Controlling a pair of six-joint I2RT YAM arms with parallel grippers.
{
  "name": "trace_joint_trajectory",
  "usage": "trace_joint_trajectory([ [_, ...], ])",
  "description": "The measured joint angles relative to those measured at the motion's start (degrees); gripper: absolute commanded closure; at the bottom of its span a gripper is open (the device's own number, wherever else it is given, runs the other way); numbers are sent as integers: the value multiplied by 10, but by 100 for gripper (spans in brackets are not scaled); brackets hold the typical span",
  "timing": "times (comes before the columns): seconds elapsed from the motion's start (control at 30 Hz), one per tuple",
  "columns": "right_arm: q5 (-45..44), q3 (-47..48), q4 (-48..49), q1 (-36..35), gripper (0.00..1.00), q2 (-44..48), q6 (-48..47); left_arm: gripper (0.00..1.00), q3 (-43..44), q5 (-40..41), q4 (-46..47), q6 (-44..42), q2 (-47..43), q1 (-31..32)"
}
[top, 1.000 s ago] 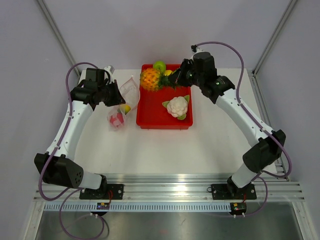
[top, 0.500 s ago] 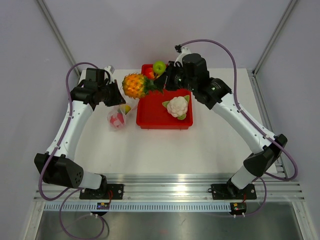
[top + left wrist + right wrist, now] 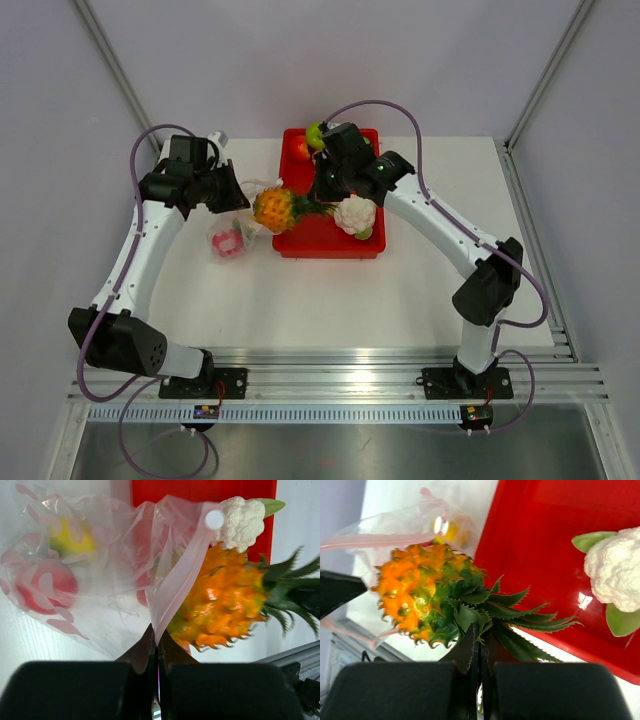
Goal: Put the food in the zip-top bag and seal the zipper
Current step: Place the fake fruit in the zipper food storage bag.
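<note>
Left jaws pinch bag | right jaws grip pineapple | bag: red fruit, maybe yellow fruit | tray: cauliflower

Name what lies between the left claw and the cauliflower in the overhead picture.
The pineapple, gripped by its leaves in the right claw, at the zip-top bag and its open mouth. The top external view shows it.

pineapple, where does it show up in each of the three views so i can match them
Top external: pineapple left of centre, at the red tray's left edge.
Left wrist: right of centre, partly behind the bag.
Right wrist: left of centre, leaves pointing right.
Shared landmark: the white cauliflower.
</note>
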State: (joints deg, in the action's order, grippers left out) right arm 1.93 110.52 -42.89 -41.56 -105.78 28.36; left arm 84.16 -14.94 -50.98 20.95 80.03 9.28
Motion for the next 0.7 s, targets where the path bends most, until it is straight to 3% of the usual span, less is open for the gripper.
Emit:
trace_joint_trajectory([
  [0.23, -45, 95, -61, -10, 100, -37, -21, 100, 8, -21, 0, 0, 0, 2],
  [0.7, -60, 213, -71, -31, 100, -52, -37, 100, 15, -34, -7, -13, 14, 10],
])
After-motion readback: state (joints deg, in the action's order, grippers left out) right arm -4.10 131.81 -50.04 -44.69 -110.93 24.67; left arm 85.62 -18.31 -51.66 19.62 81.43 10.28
